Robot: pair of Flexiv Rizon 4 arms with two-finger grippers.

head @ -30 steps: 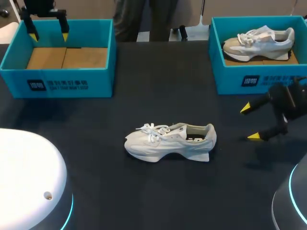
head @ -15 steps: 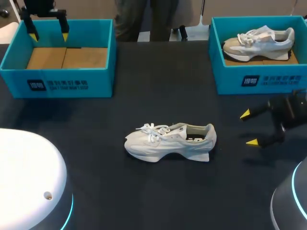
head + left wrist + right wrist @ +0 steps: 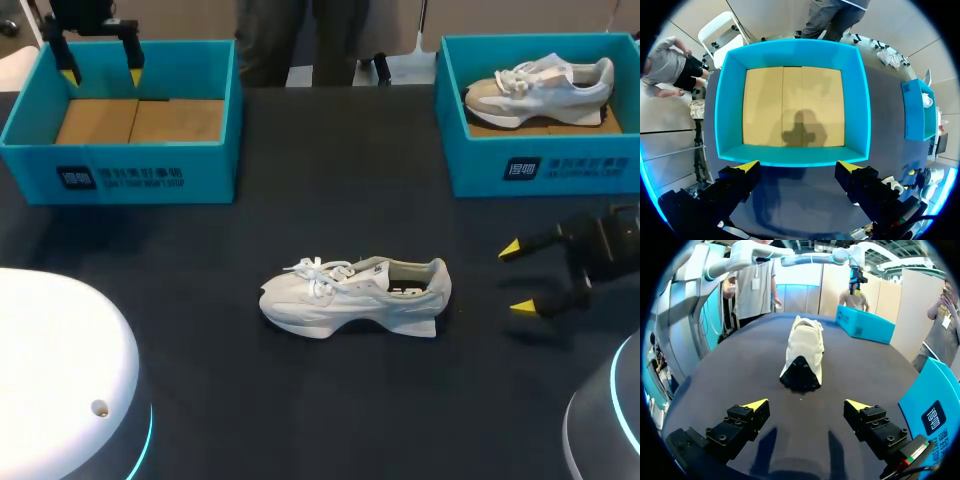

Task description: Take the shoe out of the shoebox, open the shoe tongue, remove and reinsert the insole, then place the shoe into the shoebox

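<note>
White shoe (image 3: 355,296) upright, R hand (image 3: 516,278) splayed nearby

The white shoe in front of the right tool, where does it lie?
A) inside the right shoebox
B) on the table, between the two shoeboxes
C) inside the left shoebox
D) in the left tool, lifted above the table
B: the white shoe lies on the dark table, between the left shoebox and the right shoebox, ahead of the open right tool and untouched.
</note>
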